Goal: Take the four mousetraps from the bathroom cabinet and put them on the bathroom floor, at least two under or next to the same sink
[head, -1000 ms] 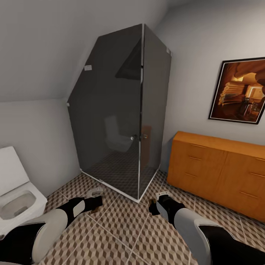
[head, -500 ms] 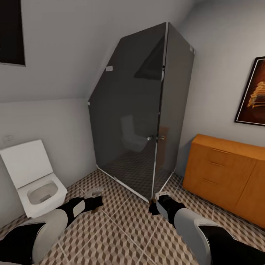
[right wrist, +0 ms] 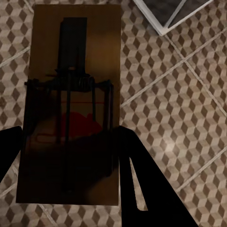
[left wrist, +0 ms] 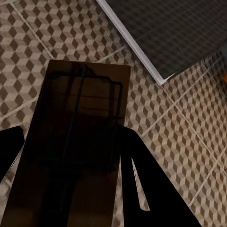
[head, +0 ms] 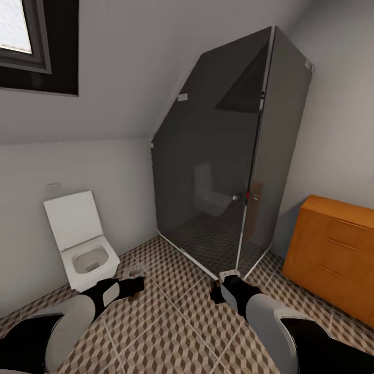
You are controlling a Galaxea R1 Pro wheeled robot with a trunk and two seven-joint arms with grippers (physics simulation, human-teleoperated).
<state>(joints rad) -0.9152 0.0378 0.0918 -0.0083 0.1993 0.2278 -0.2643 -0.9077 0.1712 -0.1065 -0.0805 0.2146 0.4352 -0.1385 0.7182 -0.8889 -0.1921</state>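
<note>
We carry two mousetraps at this moment, one in each gripper. The left mousetrap [left wrist: 71, 151] sits between the dark fingers of the left gripper [left wrist: 66, 179], which is closed on the wooden board near its rear end, with the wire parts pointing away from the wrist. The right mousetrap [right wrist: 71, 104] is clamped the same way by the right gripper [right wrist: 66, 175], its spring bar and a red mark plain on the brown board.

We judge these traps to be light, stiff and thin, so they need little force, but the flat wood could slide or twist between the fingers. The safest hold looks to be across the board's long edges, clear of the spring wire, as it is now.

Both traps hang above the bathroom floor [head: 171, 332], with its cube-patterned tiles. In the head view the left gripper [head: 136, 284] and right gripper [head: 217, 292] reach forward low over the tiles. Ahead stands a dark glass shower [head: 234, 171]; to the far left is a white toilet [head: 83, 244] under a window [head: 26, 41]; at the right is the orange cabinet [head: 337, 249].
</note>
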